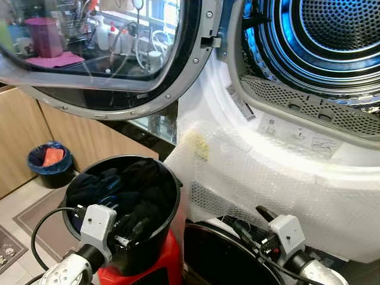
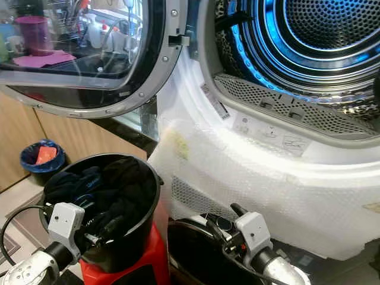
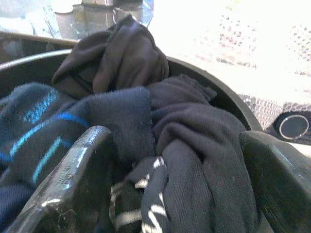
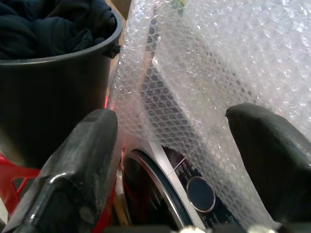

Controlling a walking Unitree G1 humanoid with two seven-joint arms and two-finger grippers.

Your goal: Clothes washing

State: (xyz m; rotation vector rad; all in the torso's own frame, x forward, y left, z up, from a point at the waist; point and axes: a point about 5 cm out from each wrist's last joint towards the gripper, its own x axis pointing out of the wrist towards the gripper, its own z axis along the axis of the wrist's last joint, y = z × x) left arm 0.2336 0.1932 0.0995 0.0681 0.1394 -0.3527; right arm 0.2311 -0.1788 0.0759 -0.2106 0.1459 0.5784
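Loading not begun: drum [image 1: 332,29] empty, bucket [image 1: 153,237] full of clothes [image 3: 146,126].
Left gripper [image 1: 132,231] spread wide over clothes, gripping nothing; right gripper [image 4: 184,160] wide open, empty.

Blue bin [image 1: 50,164] on floor beside wooden cabinet [image 1: 24,130].

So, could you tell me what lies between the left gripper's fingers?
In the left wrist view, dark clothes in the black bucket lie between the open left gripper's fingers.
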